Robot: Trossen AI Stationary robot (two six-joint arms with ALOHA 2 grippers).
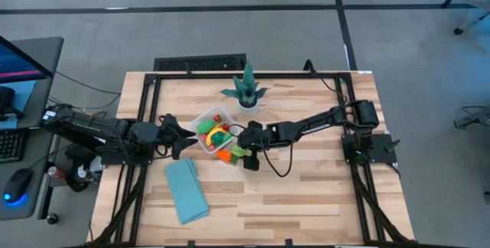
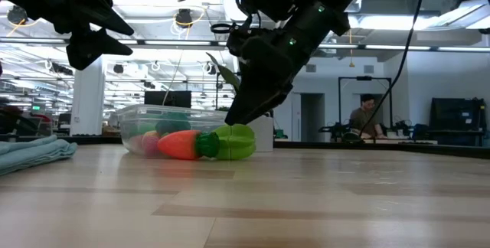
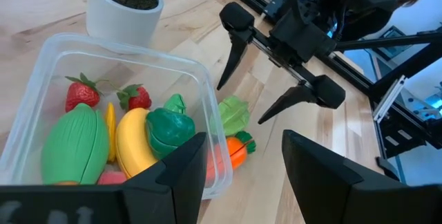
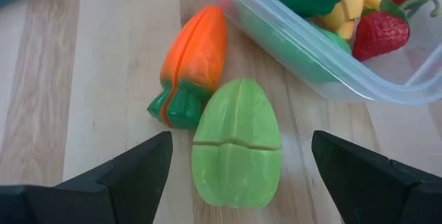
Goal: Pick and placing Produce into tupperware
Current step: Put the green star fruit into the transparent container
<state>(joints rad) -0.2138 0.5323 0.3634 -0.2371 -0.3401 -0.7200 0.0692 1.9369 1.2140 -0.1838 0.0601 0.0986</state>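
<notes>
My right gripper (image 4: 235, 175) hangs with its two fingers spread wide and empty, straddling one light-green fruit (image 4: 237, 141) that lies on the tabletop. Beside it lies one orange carrot (image 4: 192, 61) with a green top, the two touching and both just outside the near wall of the tupperware (image 3: 207, 99), so two pieces are still out on the wood.

The tupperware sits near the middle of the table, just in front of the one potted plant (image 1: 246, 89) by the far edge. Inside it I count two strawberries (image 3: 81, 94), one big green fruit (image 3: 76, 144), two yellow pieces (image 3: 135, 141) and one dark green piece (image 3: 169, 131); others lower down I cannot tell apart.

My left gripper (image 3: 242, 158) hovers open, holding nothing, at the tupperware's left side. One folded blue cloth (image 1: 186, 190) lies toward the near-left corner.
</notes>
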